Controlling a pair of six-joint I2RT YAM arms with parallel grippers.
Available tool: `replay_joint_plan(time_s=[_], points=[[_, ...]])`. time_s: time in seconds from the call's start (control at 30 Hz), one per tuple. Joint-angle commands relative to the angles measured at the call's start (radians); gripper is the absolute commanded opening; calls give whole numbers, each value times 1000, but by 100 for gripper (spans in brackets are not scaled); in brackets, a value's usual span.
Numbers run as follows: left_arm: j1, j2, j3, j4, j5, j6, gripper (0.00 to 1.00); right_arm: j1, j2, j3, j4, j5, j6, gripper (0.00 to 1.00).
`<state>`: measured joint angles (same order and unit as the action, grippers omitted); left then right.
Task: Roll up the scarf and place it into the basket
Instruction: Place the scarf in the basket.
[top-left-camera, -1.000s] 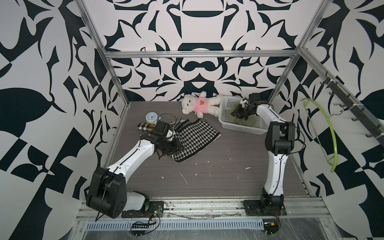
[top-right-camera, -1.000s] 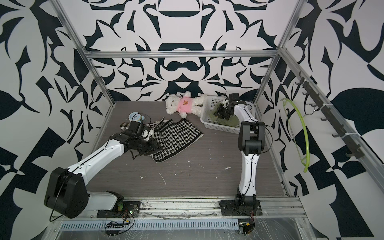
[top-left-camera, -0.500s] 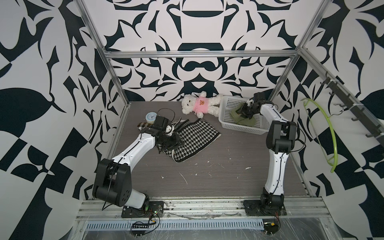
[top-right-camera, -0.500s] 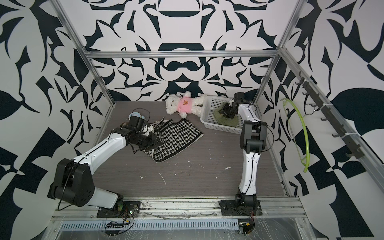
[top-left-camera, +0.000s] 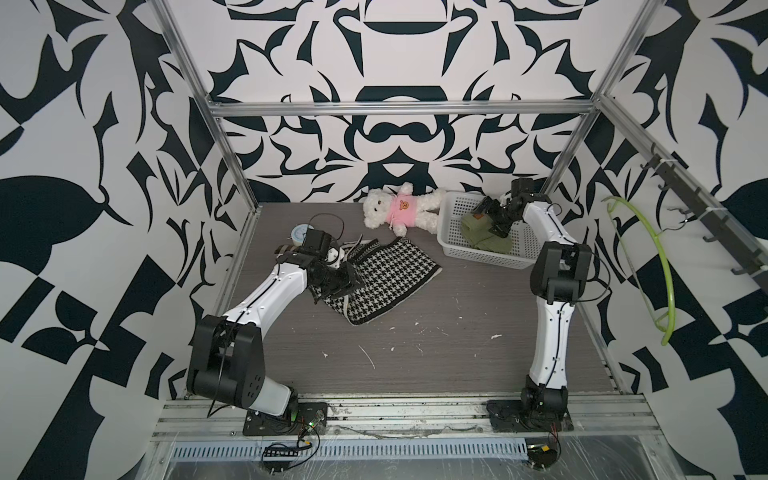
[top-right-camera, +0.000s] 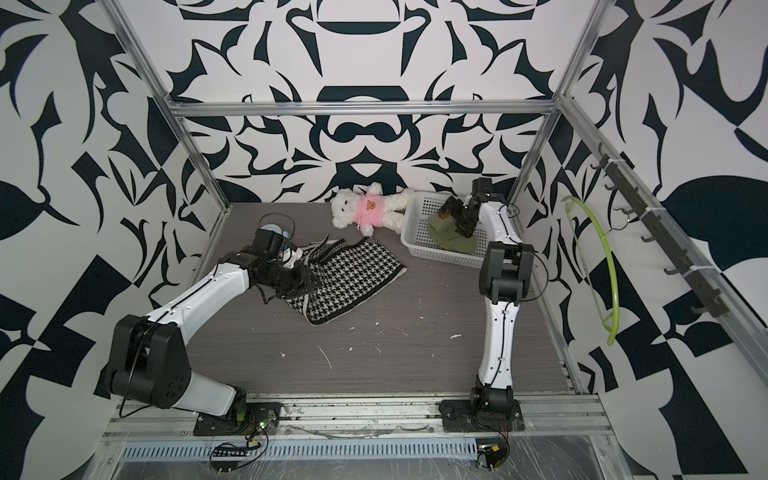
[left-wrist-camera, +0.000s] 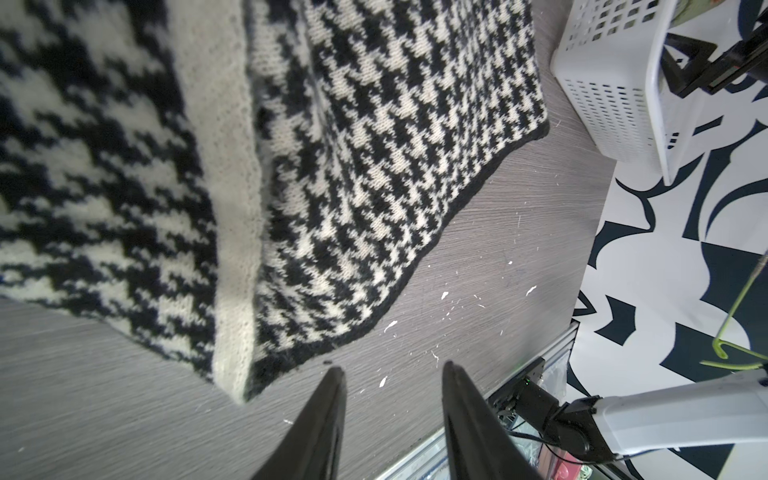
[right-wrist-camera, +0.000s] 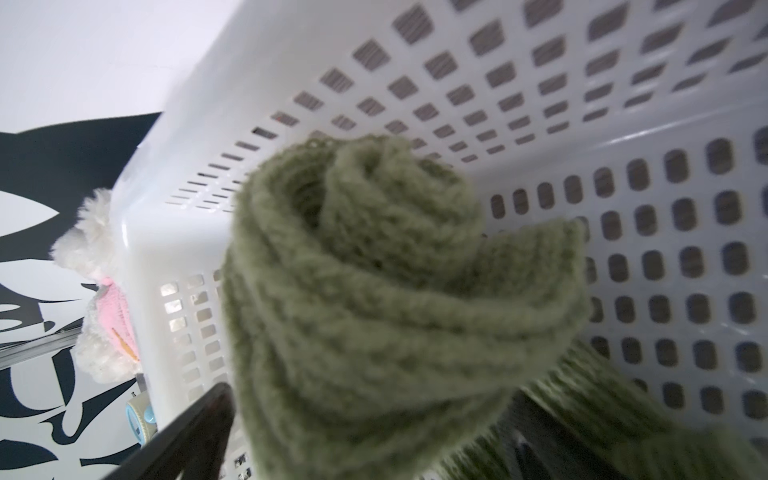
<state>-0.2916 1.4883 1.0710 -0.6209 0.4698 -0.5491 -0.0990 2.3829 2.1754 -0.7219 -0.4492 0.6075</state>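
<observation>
resting on the floor of the white basket (top-left-camera: 451, 230) is the green scarf (top-left-camera: 484, 239), rolled, w/ a loose tail trailing off. my right gripper (top-left-camera: 493, 217) is down in the basket over it, jaws spread wide either side of the roll; can't tell if they touch the knit. a teddy bear (top-left-camera: 399, 208) lies just beside the basket. well apart from it, a houndstooth scarf (top-left-camera: 386, 278) lies spread on the table (top-left-camera: 415, 353), one edge folded over. my left gripper (left-wrist-camera: 391, 370) is just beside its edge, jaws apart, nothing between them.

risk, imo: lifting out could snag the fuzzy knit on a jaw and drag the roll open or over the rim. the light basket may shift too. the loose tail could let the coil slacken.

right wrist view shows the spiral end & tail close up; top views give just a green lump. top views and left wrist view show where the basket sits. left wrist view shows the left jaws' gap, hidden under the arm from above.
</observation>
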Motion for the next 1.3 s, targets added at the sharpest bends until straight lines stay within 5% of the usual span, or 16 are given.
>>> replay_joint_plan(time_s=[0.0, 0.33, 0.63, 0.9, 1.27], points=[[5, 13, 26, -17, 25, 17, 43, -5, -95, 8, -67, 43, 14, 100], [5, -11, 20, -15, 24, 15, 43, -13, -241, -69, 14, 8, -16, 98], [5, -46, -1, -5, 13, 5, 43, -10, 71, 233, 6, -259, 34, 95], [5, -37, 7, -4, 28, 6, 43, -10, -49, -42, 45, -173, -27, 94], [5, -85, -29, 7, 32, 8, 43, -16, -161, -17, 42, -122, -94, 99]])
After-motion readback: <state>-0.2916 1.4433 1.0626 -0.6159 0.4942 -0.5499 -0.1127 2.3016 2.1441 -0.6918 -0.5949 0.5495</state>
